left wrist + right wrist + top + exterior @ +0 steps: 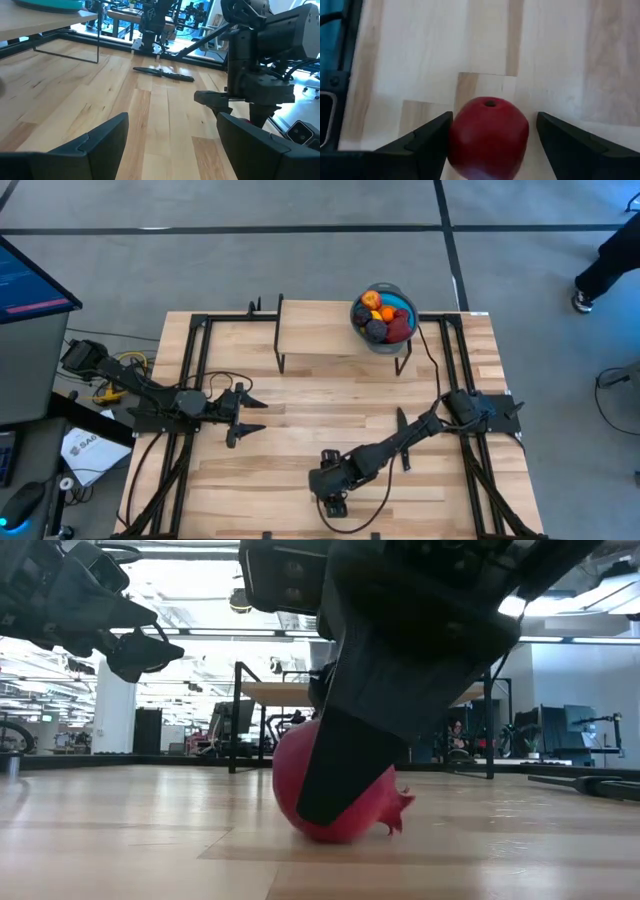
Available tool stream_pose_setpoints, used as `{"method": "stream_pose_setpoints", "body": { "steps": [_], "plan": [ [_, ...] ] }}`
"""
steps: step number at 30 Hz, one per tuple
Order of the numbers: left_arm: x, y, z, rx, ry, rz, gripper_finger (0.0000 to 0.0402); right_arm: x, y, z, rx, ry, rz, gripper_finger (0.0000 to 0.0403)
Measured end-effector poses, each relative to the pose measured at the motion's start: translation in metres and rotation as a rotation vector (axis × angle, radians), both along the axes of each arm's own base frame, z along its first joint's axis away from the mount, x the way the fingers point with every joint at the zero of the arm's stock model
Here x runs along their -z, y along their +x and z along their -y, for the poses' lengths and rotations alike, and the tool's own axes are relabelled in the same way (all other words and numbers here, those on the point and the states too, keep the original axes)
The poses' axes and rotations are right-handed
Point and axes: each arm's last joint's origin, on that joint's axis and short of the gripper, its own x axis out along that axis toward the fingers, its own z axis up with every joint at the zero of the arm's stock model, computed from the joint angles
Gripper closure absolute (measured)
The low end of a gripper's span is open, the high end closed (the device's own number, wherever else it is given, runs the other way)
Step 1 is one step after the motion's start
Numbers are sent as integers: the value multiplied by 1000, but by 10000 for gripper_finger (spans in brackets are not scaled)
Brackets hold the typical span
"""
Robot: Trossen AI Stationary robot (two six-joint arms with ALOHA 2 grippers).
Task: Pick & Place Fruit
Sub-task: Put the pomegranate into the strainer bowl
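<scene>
A red fruit [489, 132] with a small crown rests on the wood near the table's near edge [285, 780]. My right gripper [335, 502] slants down over it, open, with one finger on each side of the fruit [495, 137]. In the low view one finger [345, 765] stands in front of the fruit. Several more fruits [381, 317], red, orange and dark purple, lie in the blue bowl [408, 302] on the raised shelf at the far side. My left gripper [255, 417] waits open and level above the table's left part. My right gripper comes at the red fruit from above, slanting down, with its fingers astride the fruit's two sides. One finger [432, 135] lies right beside the fruit's side [454, 137]. I cannot tell whether it touches. The fruit sits on the table.
A slim black knife [162, 73] lies flat on the wood under the right arm. The raised wooden shelf [320, 330] stands on thin black legs at the far middle. Black frame rails [190, 370] run along both table sides.
</scene>
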Motion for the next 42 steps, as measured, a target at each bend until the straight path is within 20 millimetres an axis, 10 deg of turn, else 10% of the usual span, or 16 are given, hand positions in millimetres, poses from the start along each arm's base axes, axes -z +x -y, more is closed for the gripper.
{"method": "stream_pose_setpoints", "body": {
  "steps": [15,32,42],
  "plan": [
    [0,0,0,0,2,-1,105,-18,-8,-2,57,43,25,251],
    [-18,-2,19,280,178,188,105,-23,-40,65,327,483,831,190],
    [-12,27,39,331,247,45,105,-31,-31,66,214,438,755,238]
  ]
}}
